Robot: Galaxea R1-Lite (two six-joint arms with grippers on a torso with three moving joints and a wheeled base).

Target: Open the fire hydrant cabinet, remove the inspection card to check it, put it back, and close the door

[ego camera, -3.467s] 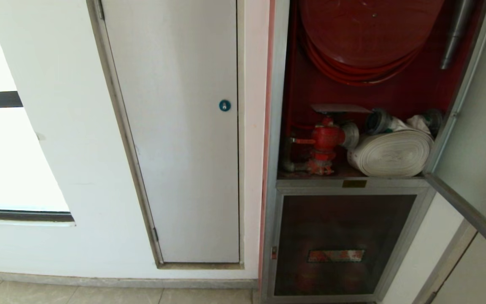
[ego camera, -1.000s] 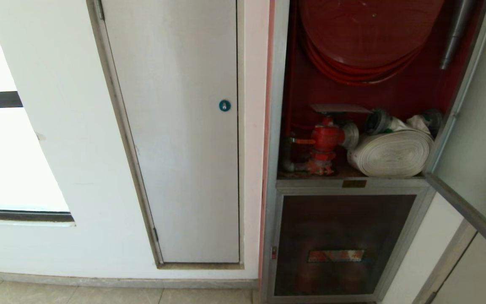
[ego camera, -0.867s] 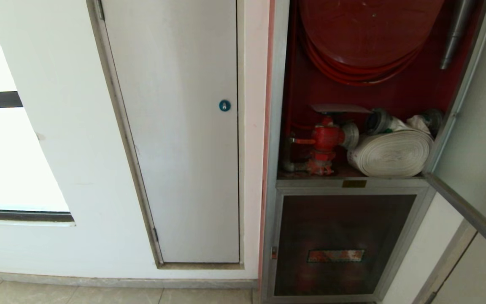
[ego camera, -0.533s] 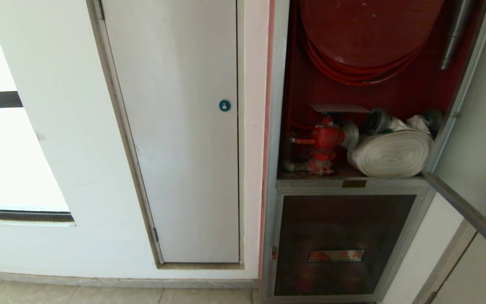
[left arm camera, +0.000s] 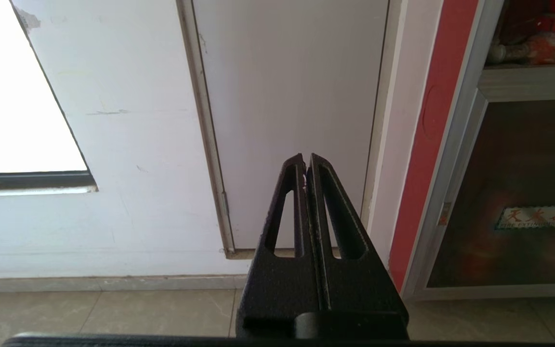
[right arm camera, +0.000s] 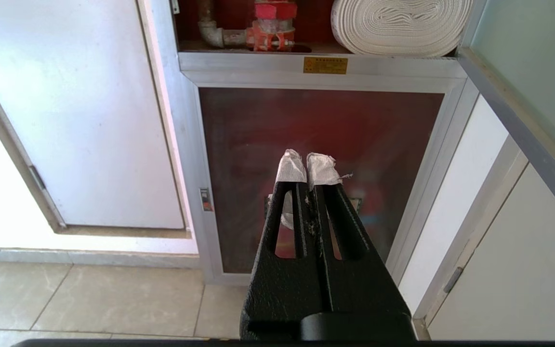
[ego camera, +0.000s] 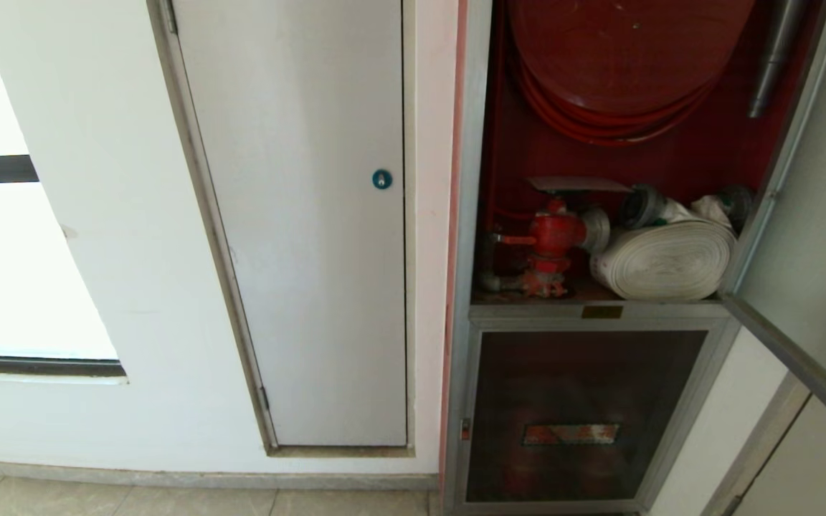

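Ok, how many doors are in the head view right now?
4: a plain white door with blue round lock on the left, a small dark glass door with orange label low in the cabinet, an aluminium-framed door swung open at right, and a pale door partly seen at the bottom right corner.

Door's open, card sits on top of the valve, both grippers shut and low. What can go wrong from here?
1. The inspection card lies flat on the red valve, close under the hose reel; a reach may knock it off.
2. The door stands open on the robot's right, so the right gripper may clip its frame.
3. Both grippers, including the left gripper, are shut; open one before grasping.
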